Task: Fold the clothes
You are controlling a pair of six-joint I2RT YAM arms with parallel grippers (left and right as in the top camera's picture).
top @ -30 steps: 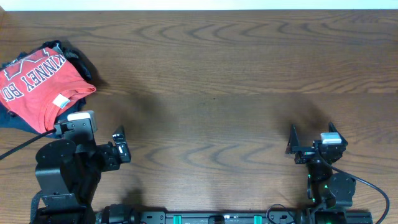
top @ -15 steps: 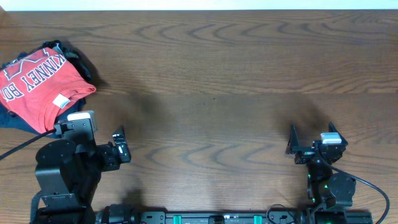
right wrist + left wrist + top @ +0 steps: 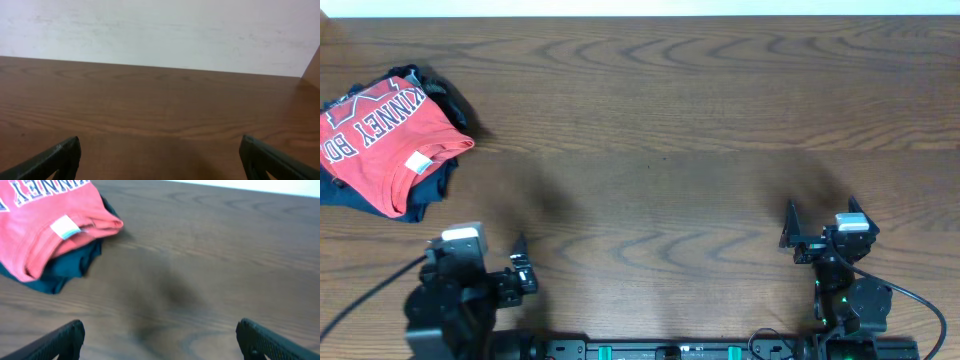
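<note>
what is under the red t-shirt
A dark blue garment lies under the red T-shirt, poking out along its near edge. The shirt covers most of it, so its type cannot be told.

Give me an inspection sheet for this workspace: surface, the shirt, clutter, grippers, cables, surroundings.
Surface: brown wood-grain table.
Job's things: coral-red T-shirt lies folded at the far left, white lettering and neck tag facing up.
Clutter: dark blue garment under the T-shirt.
Grippers: left gripper open, holding nothing; right gripper open, holding nothing.
Cables: left black cable and right black cable, one by each arm.
Surroundings: white wall beyond the table.
</note>
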